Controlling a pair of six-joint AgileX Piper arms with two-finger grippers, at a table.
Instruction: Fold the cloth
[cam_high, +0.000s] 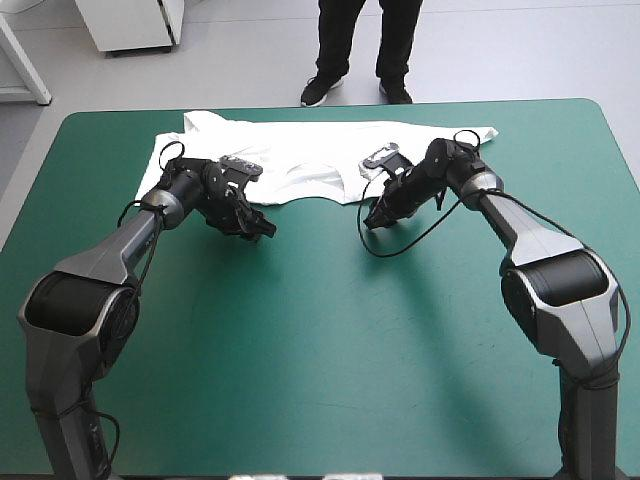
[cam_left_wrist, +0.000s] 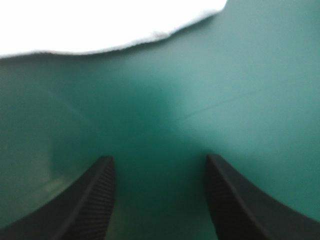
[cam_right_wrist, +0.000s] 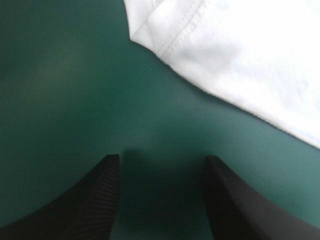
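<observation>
Beside the T-shirt's (cam_high: 320, 155) near hem, the left pincer (cam_high: 262, 230) and right pincer (cam_high: 374, 218) hung released and empty over bare counter (cam_high: 320, 350). The T-shirt lay spread flat on it. Closing short of the hem would likely grab nothing, and a one-layer pinch could drag and wrinkle the T-shirt.

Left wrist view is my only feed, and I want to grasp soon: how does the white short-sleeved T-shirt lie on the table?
Observer: The white short-sleeved T-shirt lies spread flat in a wide band near the table's far edge.
Operator: Where is the other arm?
Observer: The right gripper hovers over the teal-green cover, just short of the shirt's near edge.
Operator: Open or shut?
Observer: Open; its black fingers stand apart with only cover between them.
</observation>
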